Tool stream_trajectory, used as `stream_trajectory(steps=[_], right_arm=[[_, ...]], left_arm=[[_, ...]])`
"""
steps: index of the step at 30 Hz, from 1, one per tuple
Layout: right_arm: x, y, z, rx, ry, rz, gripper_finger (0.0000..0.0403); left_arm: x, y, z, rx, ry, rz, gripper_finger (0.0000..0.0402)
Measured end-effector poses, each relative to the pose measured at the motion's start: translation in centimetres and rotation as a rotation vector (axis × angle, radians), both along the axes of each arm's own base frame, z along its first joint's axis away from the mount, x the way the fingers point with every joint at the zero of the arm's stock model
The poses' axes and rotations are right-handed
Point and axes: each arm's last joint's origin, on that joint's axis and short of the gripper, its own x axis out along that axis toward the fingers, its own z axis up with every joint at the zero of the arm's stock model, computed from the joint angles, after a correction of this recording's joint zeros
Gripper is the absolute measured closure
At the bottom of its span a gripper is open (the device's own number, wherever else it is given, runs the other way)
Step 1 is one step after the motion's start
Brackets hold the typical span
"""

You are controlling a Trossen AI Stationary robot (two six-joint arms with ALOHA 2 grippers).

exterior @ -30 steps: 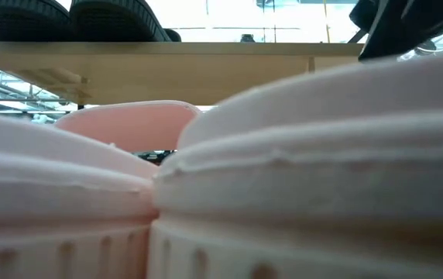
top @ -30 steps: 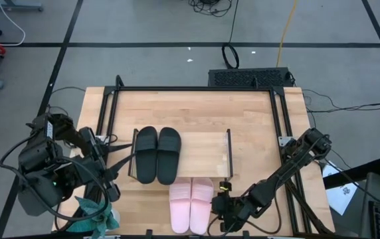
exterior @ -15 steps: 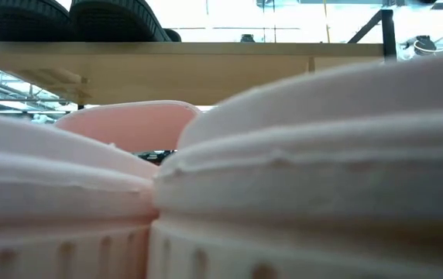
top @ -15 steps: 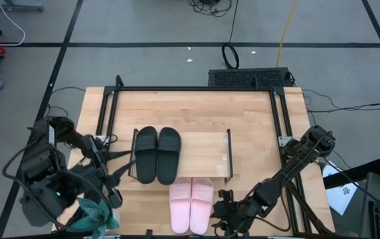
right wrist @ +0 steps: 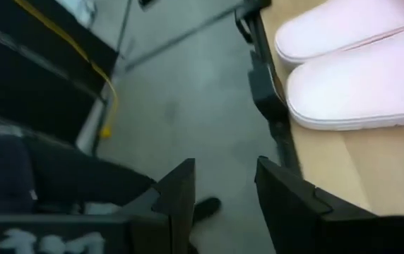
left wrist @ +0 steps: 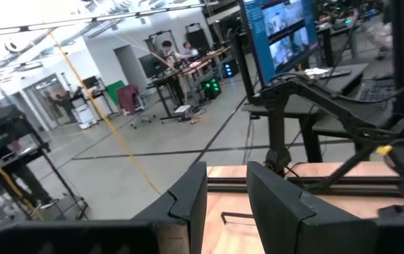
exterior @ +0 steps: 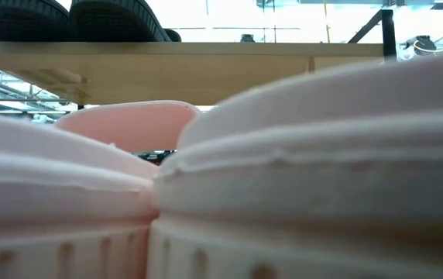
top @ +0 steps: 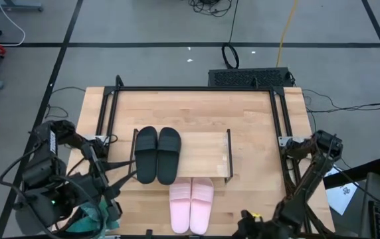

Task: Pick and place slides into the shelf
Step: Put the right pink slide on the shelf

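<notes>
The black pair of slides (top: 157, 154) lies side by side, soles down, on the left half of the shelf's wooden board (top: 203, 149). The pink pair (top: 191, 204) lies together on the tabletop just in front of the shelf. In the low view their heels (exterior: 299, 178) fill the picture below the shelf board (exterior: 206, 62). My right gripper (right wrist: 223, 201) is open at the table's near edge, right of the pink slides' heels (right wrist: 357, 70), and touches nothing. My left gripper (left wrist: 227, 204) is open; that arm (top: 50, 192) is folded at the table's near left corner.
A black rail frame (top: 196, 89) runs around the tabletop. A teal object (top: 97, 216) sits at the near left corner, under the left arm. The right half of the shelf board holds nothing. Cables and a dark grille (top: 250, 78) lie on the floor beyond the far edge.
The right arm has drawn back from beside the pink slides toward the table's near edge and to the right; it has left the low view's upper right corner. The left arm has sunk a little toward the near edge. No slide has moved.
</notes>
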Motion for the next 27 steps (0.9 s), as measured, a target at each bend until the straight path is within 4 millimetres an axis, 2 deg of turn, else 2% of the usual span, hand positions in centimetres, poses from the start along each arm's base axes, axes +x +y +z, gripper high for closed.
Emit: stream_trajectory(steps=[5,11,18,22,27], right_arm=[[-0.7,1.4,-0.4,0.101,-0.078,-0.123,0.0264],[1.4,2.0,-2.4,0.132,-0.194,-0.278,0.0264],[5.1,0.4,-5.8,0.061,-0.187,-0.398,0.0264],[6.5,-0.7,-6.7,0.019,-0.185,-0.450,0.0264],[7.1,-1.7,-7.1,-0.029,-0.157,-0.489,0.0264]], left_arm=[[-0.5,-0.3,0.2,-0.001,-0.015,0.022,0.0293],[-1.1,-0.7,0.2,0.014,-0.008,-0.001,0.0293],[-2.1,-1.4,0.2,0.046,0.006,-0.043,0.0293],[-2.6,-1.7,0.2,0.084,0.022,-0.063,0.0293],[-2.9,-1.9,0.2,0.129,0.042,-0.076,0.0293]])
